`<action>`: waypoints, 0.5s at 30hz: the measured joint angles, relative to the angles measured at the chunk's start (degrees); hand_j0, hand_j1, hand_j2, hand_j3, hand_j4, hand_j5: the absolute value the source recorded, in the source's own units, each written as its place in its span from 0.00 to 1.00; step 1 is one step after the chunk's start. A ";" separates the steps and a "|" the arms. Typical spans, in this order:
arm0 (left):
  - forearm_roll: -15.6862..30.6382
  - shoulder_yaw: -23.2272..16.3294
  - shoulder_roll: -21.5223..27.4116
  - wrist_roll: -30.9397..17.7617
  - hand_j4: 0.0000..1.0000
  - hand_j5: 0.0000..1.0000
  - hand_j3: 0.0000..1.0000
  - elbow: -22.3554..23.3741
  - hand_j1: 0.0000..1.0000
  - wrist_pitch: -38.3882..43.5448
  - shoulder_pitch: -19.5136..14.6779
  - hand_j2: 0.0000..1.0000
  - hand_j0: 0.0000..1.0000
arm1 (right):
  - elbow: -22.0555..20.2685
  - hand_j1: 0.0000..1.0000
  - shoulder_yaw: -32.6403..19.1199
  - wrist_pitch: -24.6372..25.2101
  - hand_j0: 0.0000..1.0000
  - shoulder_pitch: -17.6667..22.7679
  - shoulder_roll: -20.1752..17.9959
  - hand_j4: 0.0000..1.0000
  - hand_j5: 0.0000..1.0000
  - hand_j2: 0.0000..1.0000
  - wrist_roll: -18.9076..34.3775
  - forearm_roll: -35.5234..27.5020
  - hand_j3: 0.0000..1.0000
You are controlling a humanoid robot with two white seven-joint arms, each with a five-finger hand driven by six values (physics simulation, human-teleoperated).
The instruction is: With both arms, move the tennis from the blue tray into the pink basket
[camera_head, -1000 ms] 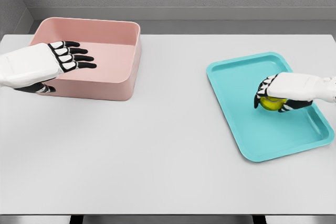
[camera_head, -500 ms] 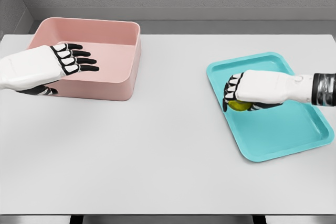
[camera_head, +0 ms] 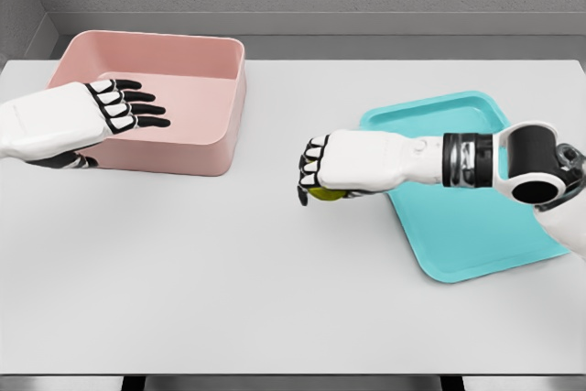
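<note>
Tennis ball in transit between tray and basket

Centre of frame: the right hand (camera_head: 322,169) curls palm-down around the yellow tennis ball (camera_head: 322,192), carried above the white table (camera_head: 275,290), clear of the blue tray (camera_head: 476,244) at right. At upper left, the left hand (camera_head: 117,105) hovers flat, fingers extended, over the pink basket (camera_head: 220,89), seemingly placed to receive the handover.

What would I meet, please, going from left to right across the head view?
left hand → pink basket → right hand shut on the tennis ball → blue tray
</note>
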 measured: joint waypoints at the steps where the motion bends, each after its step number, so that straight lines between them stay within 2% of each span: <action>1: 0.00 0.00 0.08 0.00 1.00 1.00 1.00 0.00 1.00 0.00 0.00 1.00 1.00 | 0.59 0.53 0.32 0.01 0.53 0.00 1.03 0.53 0.53 0.53 0.00 0.52 0.53; 7: 0.01 0.00 0.24 0.00 1.00 1.00 1.00 -0.01 1.00 0.00 0.09 1.00 1.00 | 6.09 0.53 3.57 -0.01 0.53 -1.14 6.10 0.53 0.53 0.53 0.01 2.79 0.53; 15: 0.01 0.00 0.27 0.00 1.00 1.00 1.00 -0.03 1.00 0.00 0.09 1.00 1.00 | 8.96 0.53 5.97 0.05 0.53 -0.97 7.46 0.53 0.53 0.53 -0.04 4.06 0.53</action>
